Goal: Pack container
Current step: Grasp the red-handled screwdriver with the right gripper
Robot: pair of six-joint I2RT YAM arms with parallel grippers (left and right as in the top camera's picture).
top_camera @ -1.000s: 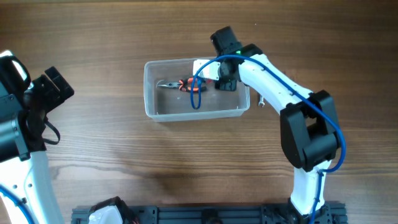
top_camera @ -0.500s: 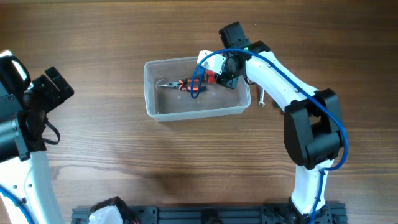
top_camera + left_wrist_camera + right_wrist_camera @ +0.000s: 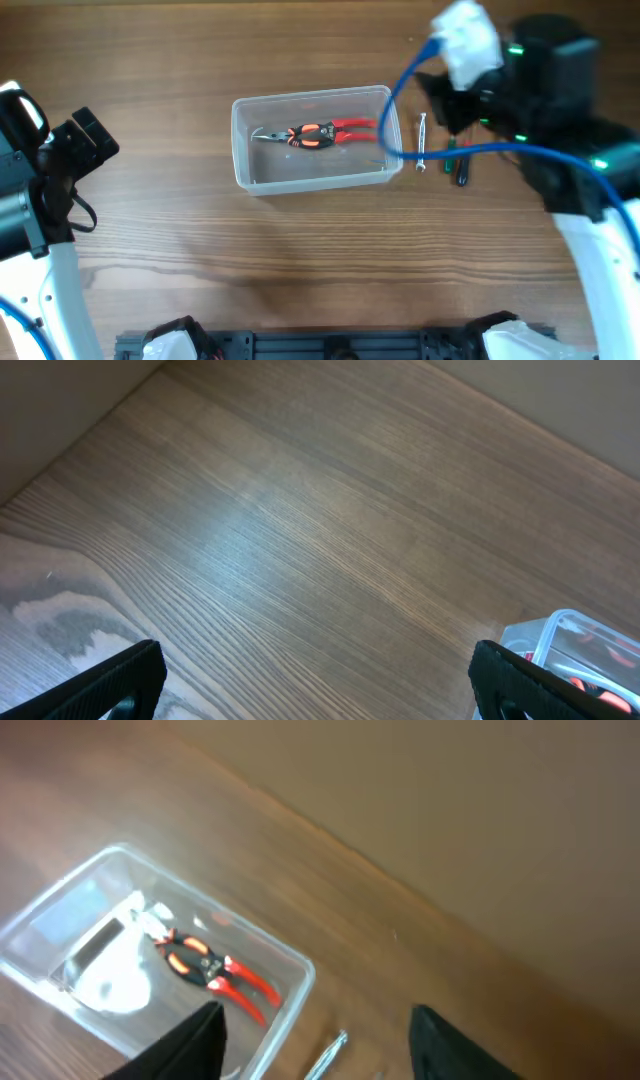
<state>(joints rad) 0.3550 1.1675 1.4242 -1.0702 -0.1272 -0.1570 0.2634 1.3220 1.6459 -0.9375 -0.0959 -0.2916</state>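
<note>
Clear plastic is your first hazard: the container point(image 3: 310, 96) sits mid-table on the wooden table point(image 3: 300, 260), and its see-through walls are hard to judge from the right wrist view. It holds only the red-handled pliers point(image 3: 312, 134), so I judge the packing is unfinished. The right gripper point(image 3: 320, 1050) hangs high above the table with its fingers apart and nothing between them. The left gripper point(image 3: 315, 682) is also spread wide and empty, parked well apart from the tub at the table's left. Watch the blue cable point(image 3: 384, 120). From overhead it loops across the tub's right end, and if it hangs low it could catch the rim as you descend and drag or tip the light tub. The silver wrench point(image 3: 421, 143) lies flat just beside that right wall. A finger coming down on the tub side may shove the container, and such a thin bar can skid on the wood rather than lift. The green-handled tool point(image 3: 449, 160) and the dark tool point(image 3: 462, 170) lie close together, so a wide pinch may take both or flick one away.
</note>
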